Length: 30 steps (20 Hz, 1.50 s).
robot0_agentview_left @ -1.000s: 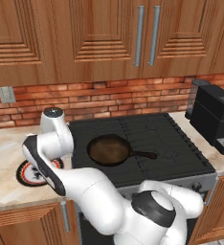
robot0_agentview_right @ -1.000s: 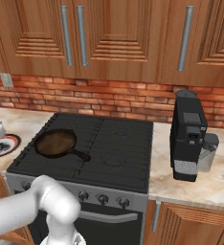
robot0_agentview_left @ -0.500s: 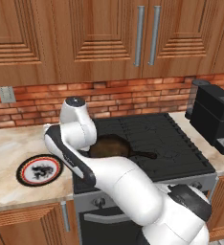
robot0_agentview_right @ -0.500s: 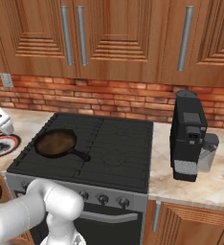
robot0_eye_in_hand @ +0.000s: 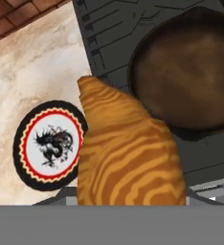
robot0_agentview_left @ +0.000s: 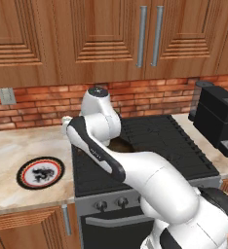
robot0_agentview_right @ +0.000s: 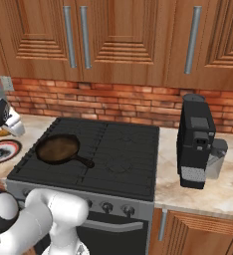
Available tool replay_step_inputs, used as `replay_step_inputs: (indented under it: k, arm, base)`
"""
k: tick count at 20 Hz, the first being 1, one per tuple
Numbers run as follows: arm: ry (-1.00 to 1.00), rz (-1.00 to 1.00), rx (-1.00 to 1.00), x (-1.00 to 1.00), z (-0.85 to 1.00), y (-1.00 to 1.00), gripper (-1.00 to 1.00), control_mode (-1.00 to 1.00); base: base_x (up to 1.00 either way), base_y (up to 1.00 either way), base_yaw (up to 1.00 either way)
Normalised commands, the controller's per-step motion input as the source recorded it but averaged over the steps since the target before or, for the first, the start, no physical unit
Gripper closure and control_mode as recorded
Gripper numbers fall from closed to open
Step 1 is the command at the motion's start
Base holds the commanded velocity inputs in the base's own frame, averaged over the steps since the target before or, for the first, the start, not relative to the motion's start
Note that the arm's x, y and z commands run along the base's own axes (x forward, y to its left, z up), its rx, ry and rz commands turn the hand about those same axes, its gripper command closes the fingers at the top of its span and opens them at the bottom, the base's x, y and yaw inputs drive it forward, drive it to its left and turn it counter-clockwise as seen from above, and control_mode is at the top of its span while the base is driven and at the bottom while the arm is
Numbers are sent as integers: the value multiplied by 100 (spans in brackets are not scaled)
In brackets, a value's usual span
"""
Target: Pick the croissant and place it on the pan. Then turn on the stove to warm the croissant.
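Note:
The golden-orange croissant [robot0_eye_in_hand: 128, 158] sits large in the hand view, held in my gripper, whose fingertips show on either side of it. In the right base view my gripper [robot0_agentview_right: 9, 129] hangs above the counter just left of the stove [robot0_agentview_right: 118, 164], with an orange tip of the croissant [robot0_agentview_right: 3, 133] showing under it. The dark-brown pan [robot0_agentview_right: 58, 148] rests on the stove's left grate, handle pointing right. In the hand view the pan [robot0_eye_in_hand: 190, 81] lies ahead and to the right, empty. In the left base view my arm covers most of the pan [robot0_agentview_left: 119, 145].
A round plate with a black-red rim [robot0_agentview_left: 40, 172] lies on the counter left of the stove, below the hand [robot0_eye_in_hand: 49, 143]. A black coffee machine [robot0_agentview_right: 195, 142] stands on the right counter. Small knobs [robot0_agentview_right: 106, 206] line the stove's front panel.
The arm has swung right from over the plate toward the stove's left edge, carrying the croissant. The plate now lies uncovered.

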Motion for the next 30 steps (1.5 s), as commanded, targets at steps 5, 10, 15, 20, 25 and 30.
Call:
replay_step_inputs:
  k: [5,10,15,20,25,30]
  arm:
    - [0,-6,0,-7,2,-72,100,-100]
    - [0,-5,0,0,0,-73,100,-100]
    - [0,-4,0,0,0,-69,100,-100]
    - [5,0,0,0,0,-41,100,-100]
    - [7,0,0,0,-4,-20,100,-100]
    - [1,0,0,2,-18,-3,100,-100]
  base:
    - [0,0,0]
    - [0,0,0]
    - [0,0,0]
    - [0,0,0]
    - [0,0,0]
    - [0,0,0]
